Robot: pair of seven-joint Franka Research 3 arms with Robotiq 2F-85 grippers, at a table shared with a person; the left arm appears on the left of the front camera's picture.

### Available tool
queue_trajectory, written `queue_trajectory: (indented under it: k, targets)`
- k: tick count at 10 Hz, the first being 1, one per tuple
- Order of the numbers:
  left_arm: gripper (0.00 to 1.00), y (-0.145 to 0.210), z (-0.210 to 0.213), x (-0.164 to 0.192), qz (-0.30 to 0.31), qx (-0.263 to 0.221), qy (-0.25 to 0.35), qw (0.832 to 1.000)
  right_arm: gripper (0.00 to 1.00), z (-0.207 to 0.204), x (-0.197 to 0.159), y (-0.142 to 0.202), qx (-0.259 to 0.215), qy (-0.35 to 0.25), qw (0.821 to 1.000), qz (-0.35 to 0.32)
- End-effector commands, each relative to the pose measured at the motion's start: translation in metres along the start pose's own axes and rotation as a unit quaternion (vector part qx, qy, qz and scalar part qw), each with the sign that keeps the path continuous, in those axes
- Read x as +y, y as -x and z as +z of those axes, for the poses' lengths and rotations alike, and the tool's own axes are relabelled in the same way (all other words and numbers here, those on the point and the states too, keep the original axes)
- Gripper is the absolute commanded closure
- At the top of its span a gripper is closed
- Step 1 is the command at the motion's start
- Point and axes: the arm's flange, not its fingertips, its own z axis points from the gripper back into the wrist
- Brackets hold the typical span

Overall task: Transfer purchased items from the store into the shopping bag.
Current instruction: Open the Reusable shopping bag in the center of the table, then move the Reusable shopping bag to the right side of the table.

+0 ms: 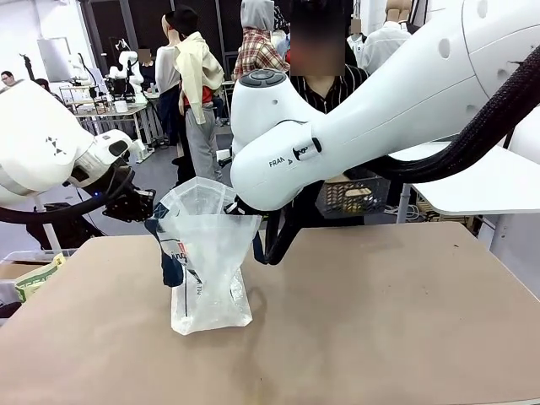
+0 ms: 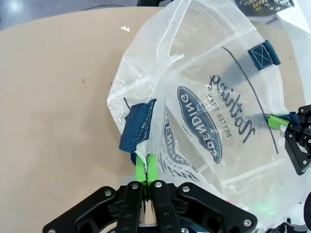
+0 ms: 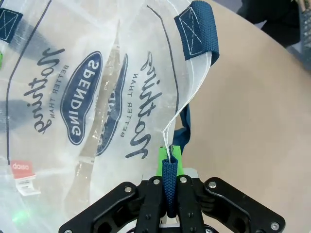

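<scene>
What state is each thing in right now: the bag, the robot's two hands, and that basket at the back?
shopping bag, upright on the table, mouth held open between the two hands.
left hand, shut on the bag's rim beside a blue strap patch.
right hand, shut on the bag's blue strap handle.
basket, past the table's far edge, items inside; what supports it is hidden.

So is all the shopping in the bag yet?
Not yet, it seems. Done: the shopping bag stands open on the table. In hand: the left gripper pinches its rim and the right gripper its strap, spreading the mouth. Left: the basket, past the far edge, has something inside to move over.
</scene>
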Motion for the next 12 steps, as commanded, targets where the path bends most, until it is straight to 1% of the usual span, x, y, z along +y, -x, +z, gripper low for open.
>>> queue_trajectory:
  k: [1,12]
  targets:
    - [1.0,-0.0004,0.0022,-0.0001,0.0,-0.004,0.0,1.0,1.0,-0.0014,-0.0013,0.0011,0.002,0.001,1.0,-0.003]
    - [1.0,-0.0004,0.0022,-0.0001,0.0,-0.004,0.0,1.0,1.0,-0.0014,-0.0013,0.0011,0.002,0.001,1.0,-0.003]
